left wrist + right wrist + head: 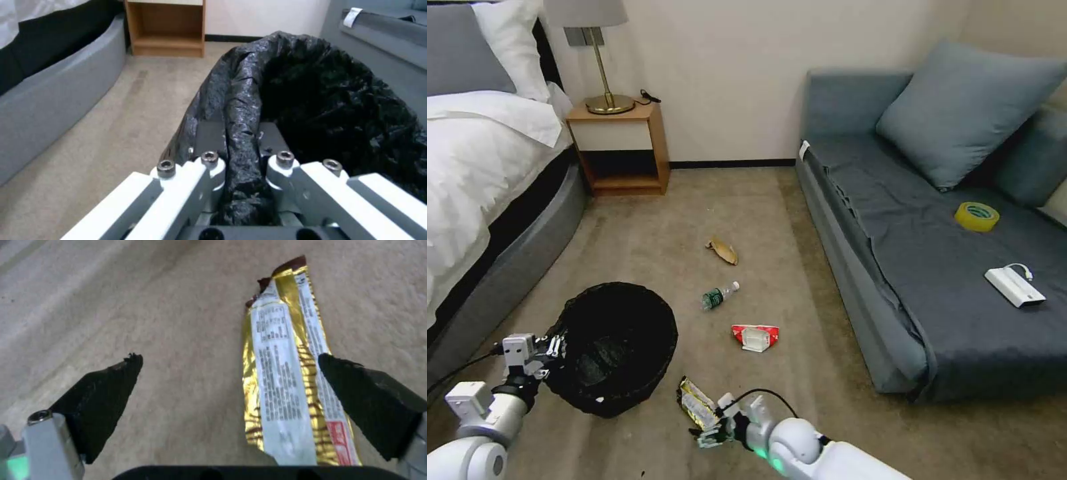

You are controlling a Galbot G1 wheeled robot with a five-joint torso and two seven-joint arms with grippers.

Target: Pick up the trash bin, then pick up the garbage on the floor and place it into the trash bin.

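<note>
The trash bin [617, 347], black mesh with a black liner, sits tilted at the lower left. My left gripper [552, 353] is shut on its left rim, and the liner is pinched between the fingers [209, 163]. My right gripper [706, 427] is open, low over the carpet beside the gold-yellow snack wrapper [696, 402]. The wrapper [285, 383] lies flat between the black fingertips [111, 390], close to one of them. More garbage lies farther off: a red-and-white carton [755, 337], a small clear bottle [719, 296] and a tan scrap [722, 251].
A bed [487, 173] runs along the left, with a wooden nightstand [620, 143] and lamp behind it. A grey sofa [920, 267] on the right holds a yellow tape roll [977, 217], a white box with a cable [1014, 285] and a cushion [967, 110].
</note>
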